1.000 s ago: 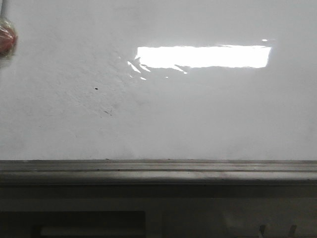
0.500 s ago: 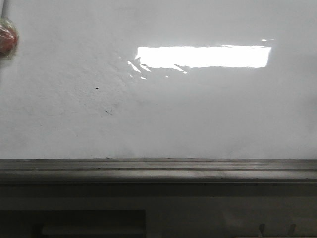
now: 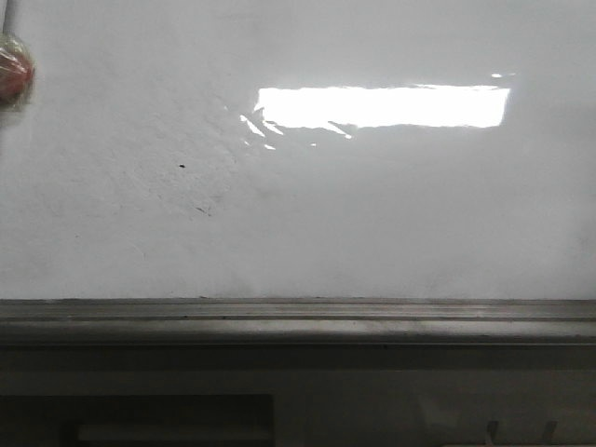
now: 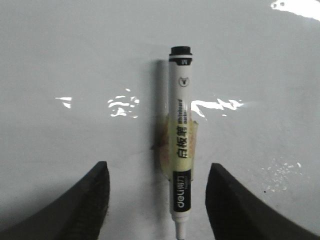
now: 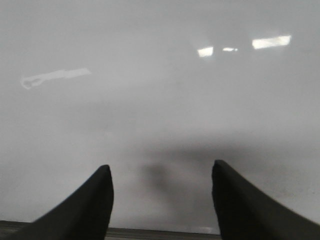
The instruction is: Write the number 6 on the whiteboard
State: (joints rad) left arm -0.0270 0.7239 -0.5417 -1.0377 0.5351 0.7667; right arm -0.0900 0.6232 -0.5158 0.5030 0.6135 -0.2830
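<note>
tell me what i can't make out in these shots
- Marker, left wrist view: its lower end is cut off by the frame edge; whether the left gripper holds it is unclear.
- Red object, front view: cropped by the left edge, unidentifiable.
- Whiteboard, front view: glare washes out a patch; no 6 visible.
- Right wrist view: blurred; right gripper open.

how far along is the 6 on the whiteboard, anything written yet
Nothing is written yet. In the front view the whiteboard shows only glare, faint smudges and a tiny black speck, no stroke of a 6. In hand: the left gripper is open, jaws on either side of the marker, which lies on the board ungripped. The right gripper is open and empty. Grasping and writing remain.
</note>
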